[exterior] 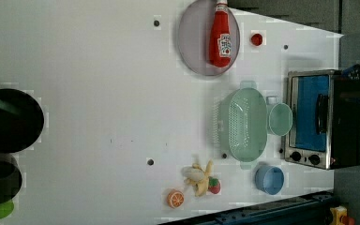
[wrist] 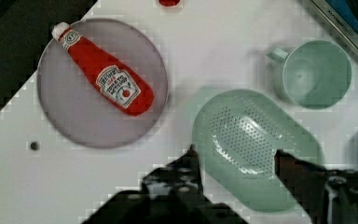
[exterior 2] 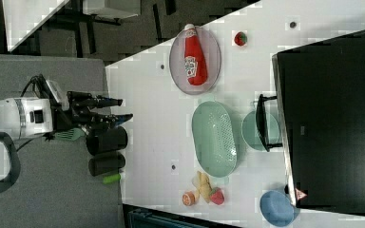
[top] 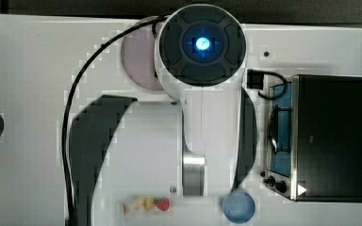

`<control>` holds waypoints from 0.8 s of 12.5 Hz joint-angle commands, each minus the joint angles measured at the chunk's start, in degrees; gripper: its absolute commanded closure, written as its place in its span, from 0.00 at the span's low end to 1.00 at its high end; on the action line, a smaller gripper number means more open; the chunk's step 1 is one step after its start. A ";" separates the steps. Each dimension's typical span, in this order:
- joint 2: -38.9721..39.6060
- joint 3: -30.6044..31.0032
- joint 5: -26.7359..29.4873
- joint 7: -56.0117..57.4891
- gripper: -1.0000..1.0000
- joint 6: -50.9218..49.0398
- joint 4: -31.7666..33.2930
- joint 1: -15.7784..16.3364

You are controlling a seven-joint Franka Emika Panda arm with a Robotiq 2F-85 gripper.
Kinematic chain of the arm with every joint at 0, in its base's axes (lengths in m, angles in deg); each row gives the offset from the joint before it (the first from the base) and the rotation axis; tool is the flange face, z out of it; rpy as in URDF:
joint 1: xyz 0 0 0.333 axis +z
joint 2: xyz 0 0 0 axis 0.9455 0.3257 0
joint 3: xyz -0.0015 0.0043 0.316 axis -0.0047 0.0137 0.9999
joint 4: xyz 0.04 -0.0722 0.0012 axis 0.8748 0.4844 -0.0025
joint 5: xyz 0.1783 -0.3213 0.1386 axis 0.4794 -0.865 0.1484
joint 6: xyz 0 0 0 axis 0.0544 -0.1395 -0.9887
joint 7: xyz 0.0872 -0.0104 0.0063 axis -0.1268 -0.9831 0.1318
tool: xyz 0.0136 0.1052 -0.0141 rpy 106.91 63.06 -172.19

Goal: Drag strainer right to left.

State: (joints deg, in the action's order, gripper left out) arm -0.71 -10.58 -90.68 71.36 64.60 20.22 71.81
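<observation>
While the gripper [wrist: 235, 158] hung with its jaws apart above the worktop [exterior: 98, 93], the strainer [exterior: 243, 124], probably light, stiff, slippery plastic best hooked by its rim, lay just beside the green cup [exterior: 280, 119].

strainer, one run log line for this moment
strainer: on table, untouched | green cup: beside it | end effector: open, empty, away from strainer | drag: not started

A ketchup bottle [exterior: 221, 35] lies on a grey plate [exterior: 193, 42], well apart from the blue bowl [exterior: 270, 179].
</observation>
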 commanded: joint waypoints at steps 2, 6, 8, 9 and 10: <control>-21.86 -1.86 -1.03 -1.20 0.10 -13.94 7.61 -2.24; -21.62 -1.57 -1.01 -1.25 0.00 -13.43 12.77 -2.21; -21.06 -1.18 -1.01 -1.45 0.00 -9.92 17.61 -2.21; -20.64 -1.10 -1.01 -1.48 0.00 -6.57 20.28 -2.20; -20.12 -1.10 -1.01 -1.81 0.00 -2.51 23.09 -2.21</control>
State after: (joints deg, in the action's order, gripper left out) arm -25.62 -12.61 -92.51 71.00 61.19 37.23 68.98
